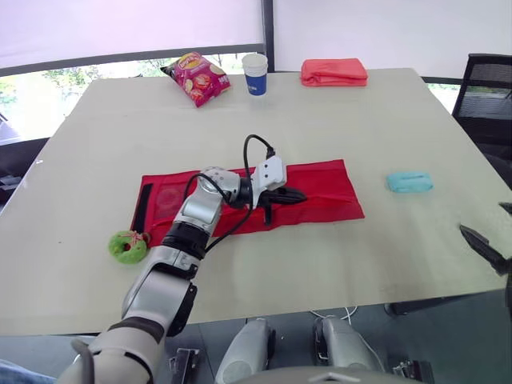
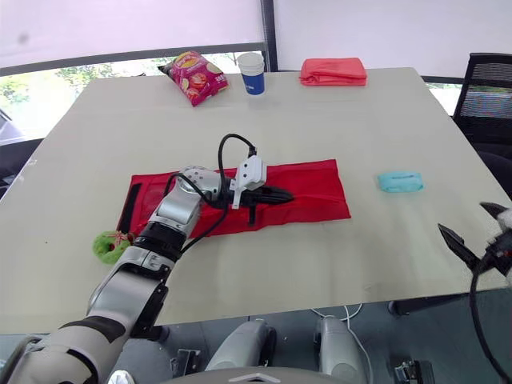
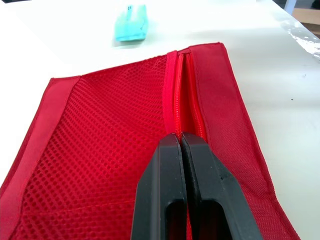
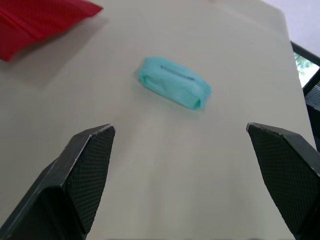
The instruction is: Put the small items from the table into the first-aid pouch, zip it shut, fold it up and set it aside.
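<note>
Worktop (image 1: 336, 128): pale, wide, under both of my arms. Office chair (image 1: 486, 88) stands off its corner, beyond my right gripper (image 4: 180, 130).

First-aid pouch (image 1: 320, 188): red, unfolded flat, directly under my left gripper (image 3: 179, 142). It runs out past the fingertips in one direction and back under my forearm in the other. Mesh panel on one side of the fingers, plain fabric on the other, and the zipper (image 3: 181, 95) runs straight ahead of them.

Left gripper: fingers pressed together with no gap, tips down on the zipper line. Cannot tell whether the slider is pinched between them; it is hidden under the tips.

Right gripper: fingers spread wide, holding nothing, raised off the worktop's near right edge, well apart from the pouch.

Far side of the worktop, well beyond the left gripper: folded red cloth (image 1: 334, 72), crisp bag (image 1: 197, 78), paper cup (image 1: 255, 74) between them.

Teal packet (image 4: 173, 83): lies flat just ahead of the open right gripper, between its fingers' lines, not touched, apart from the pouch.

Green round item (image 1: 127, 247): behind the left gripper, beside my forearm, near the pouch's rear corner.
</note>
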Tool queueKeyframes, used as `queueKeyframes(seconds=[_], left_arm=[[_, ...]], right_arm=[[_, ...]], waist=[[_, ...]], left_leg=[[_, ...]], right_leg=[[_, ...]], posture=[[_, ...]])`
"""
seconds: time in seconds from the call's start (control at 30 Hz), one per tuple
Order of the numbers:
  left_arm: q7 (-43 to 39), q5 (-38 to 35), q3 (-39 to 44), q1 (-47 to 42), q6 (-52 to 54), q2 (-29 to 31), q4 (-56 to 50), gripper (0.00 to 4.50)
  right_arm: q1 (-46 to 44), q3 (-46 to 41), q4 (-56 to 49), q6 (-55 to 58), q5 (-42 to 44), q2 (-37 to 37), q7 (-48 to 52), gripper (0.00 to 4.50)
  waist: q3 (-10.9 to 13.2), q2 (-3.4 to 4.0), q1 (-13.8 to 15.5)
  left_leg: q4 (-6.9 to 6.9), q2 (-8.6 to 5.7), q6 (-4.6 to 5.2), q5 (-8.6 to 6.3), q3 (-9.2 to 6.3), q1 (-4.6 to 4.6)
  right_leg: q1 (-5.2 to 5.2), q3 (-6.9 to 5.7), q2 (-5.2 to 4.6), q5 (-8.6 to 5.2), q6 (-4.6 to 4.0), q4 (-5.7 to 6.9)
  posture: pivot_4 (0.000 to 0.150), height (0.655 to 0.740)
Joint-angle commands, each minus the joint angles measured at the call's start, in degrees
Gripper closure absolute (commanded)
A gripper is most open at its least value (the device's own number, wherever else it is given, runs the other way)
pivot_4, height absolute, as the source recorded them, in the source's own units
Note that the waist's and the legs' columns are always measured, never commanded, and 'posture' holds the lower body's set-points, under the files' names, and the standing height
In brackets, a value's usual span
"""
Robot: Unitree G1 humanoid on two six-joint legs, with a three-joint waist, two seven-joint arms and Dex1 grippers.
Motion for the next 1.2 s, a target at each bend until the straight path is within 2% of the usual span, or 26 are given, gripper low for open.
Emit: queueKeyframes(seconds=[0.03, 0.17, 0.3, 0.43, 0.63, 0.8, 0.9, 0.93, 1.13, 1.17, 1.2], left_arm=[[0.5, 0.5, -0.3, -1.3, -1.9, -0.7, -0.4, 4.47], [1.4, 1.2, -0.5, -1.2, -2.8, -1.2, -0.4, 4.47], [2.1, 1.5, -0.8, -0.3, -2.7, -1.6, -2.0, 4.47], [3.2, 1.6, -0.4, 0.2, -2.3, -1.3, -3.1, 4.47], [4.3, 1.4, -0.3, 1.8, -1.3, -0.2, -6.0, 4.47], [5.4, 1.4, 0.0, 2.5, -0.2, 0.6, -7.8, 4.47], [5.9, 1.3, 0.1, 2.5, -0.1, 1.0, -8.1, 4.5], [6.1, 1.3, 0.1, 2.6, -0.1, 1.0, -8.1, 4.5], [6.6, 1.2, -0.4, 3.3, -0.1, 0.6, -8.5, 4.5], [6.5, 1.1, -0.5, 3.3, -0.1, 0.5, -8.5, 4.5], [6.5, 1.1, -0.5, 3.3, -0.1, 0.4, -8.4, 4.5]], right_arm=[[-9.3, 7.2, 11.4, -4.0, -5.3, -4.6, 4.1, 0.0], [-24.8, 18.5, 25.7, -7.6, -10.6, -6.8, 9.6, 0.0], [-41.1, 29.1, 42.8, -14.1, -16.7, -4.5, 16.8, 0.0], [-54.6, 35.2, 61.5, -22.9, -22.8, -1.3, 19.6, 0.0], [-68.5, 41.4, 82.7, -32.4, -30.4, 3.7, 22.2, 0.0], [-73.7, 43.1, 90.6, -32.3, -33.9, 5.7, 24.4, 0.0], [-75.3, 42.4, 91.7, -31.5, -34.2, 6.1, 24.6, 0.75], [-75.4, 42.3, 91.7, -31.2, -34.3, 5.9, 25.2, 1.14], [-73.6, 42.3, 88.1, -29.9, -34.8, 3.4, 29.5, 4.11], [-72.7, 42.0, 86.7, -29.5, -34.4, 3.0, 30.5, 4.48], [-71.5, 41.6, 84.5, -28.6, -33.7, 2.5, 31.6, 4.48]], waist=[[0.0, 0.0, 0.1], [0.0, 0.03, 0.1], [0.0, 0.01, -0.1], [0.0, 0.02, -0.1], [0.0, 0.04, -0.5], [0.0, 0.05, -1.1], [0.0, 0.06, -1.3], [0.0, 0.06, -1.4], [0.0, 0.07, -1.4], [0.0, 0.07, -1.3], [0.0, 0.07, -1.3]], left_leg=[[-0.03, -0.01, 0.0, 0.0, -0.01, 0.01], [0.0, 0.01, -0.04, 0.03, 0.02, 0.0], [0.0, 0.0, -0.24, 0.14, 0.11, 0.07], [-0.02, 0.01, -0.25, 0.15, 0.14, 0.07], [-0.04, 0.0, -0.26, 0.15, 0.17, 0.04], [-0.05, -0.01, -0.27, 0.16, 0.1, 0.04], [-0.05, -0.01, -0.27, 0.15, 0.09, 0.04], [-0.06, -0.01, -0.27, 0.15, 0.09, 0.04], [-0.07, -0.02, -0.28, 0.15, 0.09, 0.04], [-0.07, -0.02, -0.27, 0.15, 0.1, 0.04], [-0.07, -0.02, -0.27, 0.15, 0.08, 0.04]], right_leg=[[0.0, 0.0, -0.01, 0.01, -0.03, 0.0], [0.0, 0.0, 0.01, 0.07, -0.13, -0.02], [0.01, 0.11, 0.02, 0.09, -0.14, -0.02], [0.0, 0.14, 0.01, 0.1, -0.15, -0.03], [-0.08, 0.22, -0.03, 0.12, -0.17, 0.0], [-0.08, 0.45, -0.07, 0.12, -0.18, 0.02], [-0.09, 0.46, -0.07, 0.12, -0.18, 0.02], [-0.09, 0.47, -0.08, 0.12, -0.18, 0.03], [-0.12, 0.49, -0.1, 0.12, -0.18, 0.04], [-0.12, 0.49, -0.1, 0.12, -0.18, 0.04], [-0.12, 0.48, -0.1, 0.12, -0.18, 0.04]], posture=[[0.15, 0.7395], [0.15, 0.7395], [0.15, 0.7395], [0.15, 0.7395], [0.15, 0.7395], [0.15, 0.7395], [0.15, 0.7395], [0.15, 0.7395], [0.15, 0.7395], [0.15, 0.7395], [0.15, 0.7395]])
